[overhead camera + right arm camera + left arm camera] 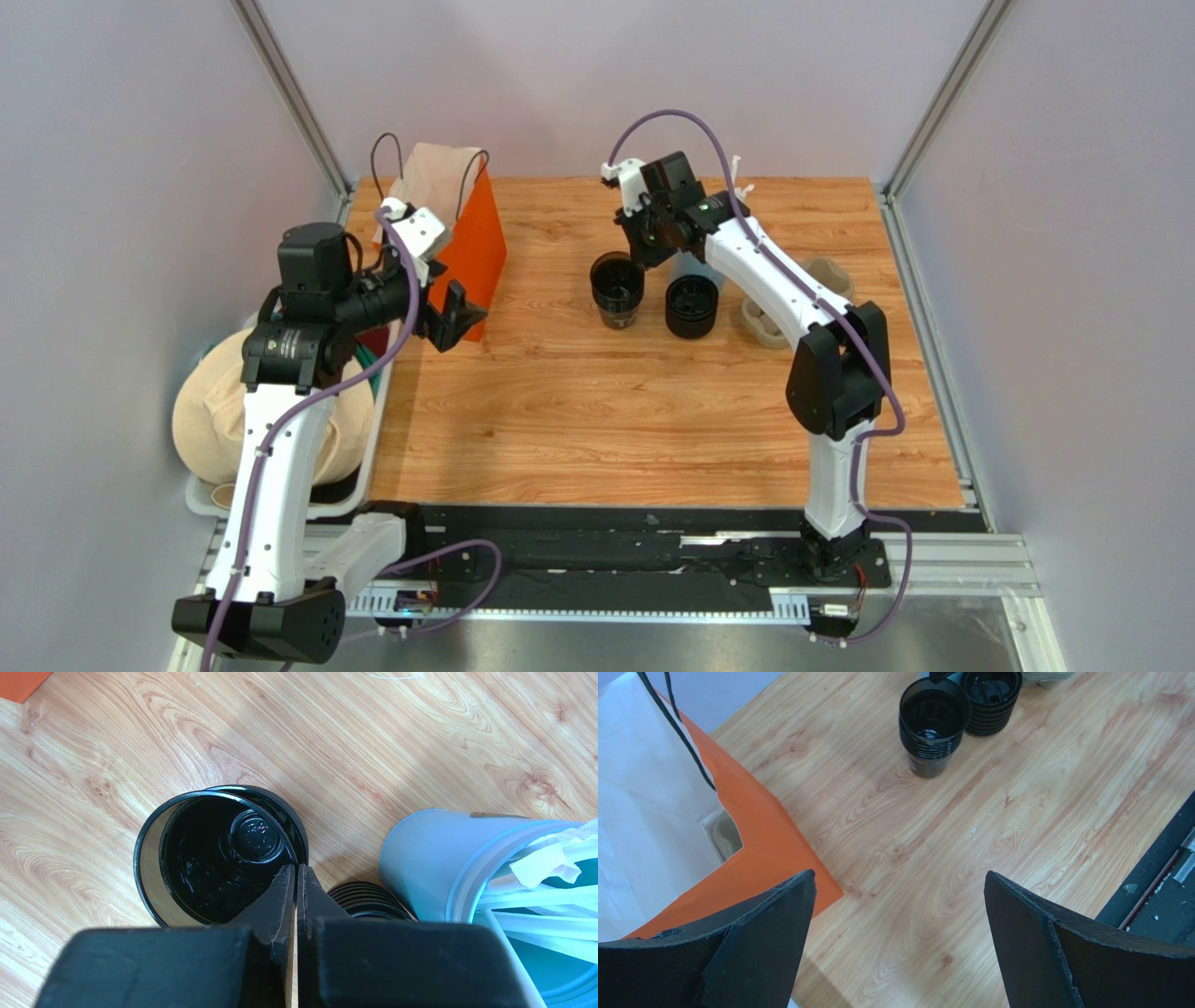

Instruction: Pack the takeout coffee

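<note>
Wood surface, grey walls on three sides. Right pincer [295,882] is pressed fully together, tips right at the far-right rim of the takeout coffee [203,868]; can't tell if the thin wall is nipped between them. Cup body lies left and slightly near of the tips, axis upright, mouth open, no lid on. A second rim shows offset under it, so it may be nested in others. It stands far-centre on the surface.

Right side is tight: ribbed black stack [368,899] just beside the cup, pale blue straw cup [435,854] next to that, cardboard tray [765,322] further right. Left side is bare wood up to the orange bag [766,854] at far left, which I'd judge the usable lane.

Left pincer [899,878] is spread wide, empty, beside the bag, well apart from the cup. Right arm is clearly nearer. Risk: a sideways pull tips the cup into the stack.
</note>
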`<state>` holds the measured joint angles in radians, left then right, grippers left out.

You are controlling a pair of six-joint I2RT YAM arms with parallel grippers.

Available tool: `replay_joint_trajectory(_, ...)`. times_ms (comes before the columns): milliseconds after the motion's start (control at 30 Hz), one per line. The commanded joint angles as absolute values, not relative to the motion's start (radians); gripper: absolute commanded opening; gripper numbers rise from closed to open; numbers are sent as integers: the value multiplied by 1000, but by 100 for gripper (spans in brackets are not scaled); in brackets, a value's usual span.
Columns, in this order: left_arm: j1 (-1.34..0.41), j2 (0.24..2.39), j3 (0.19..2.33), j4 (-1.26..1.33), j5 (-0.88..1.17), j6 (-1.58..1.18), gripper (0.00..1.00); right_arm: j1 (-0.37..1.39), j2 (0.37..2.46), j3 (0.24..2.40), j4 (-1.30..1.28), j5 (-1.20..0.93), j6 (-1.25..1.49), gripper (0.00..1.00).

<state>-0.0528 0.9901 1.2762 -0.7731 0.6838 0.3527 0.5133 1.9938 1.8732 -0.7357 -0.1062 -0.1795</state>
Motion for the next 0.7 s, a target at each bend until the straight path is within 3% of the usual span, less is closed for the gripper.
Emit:
replay_joint_trajectory(0,-57,983,1282,-749,710,344,99,496,1921,1939,-703,-136,-164,0)
replay_joint_trajectory(667,-57,992,1282,-749,716,344,99,477,1865,2172,-893,-206,-183,0)
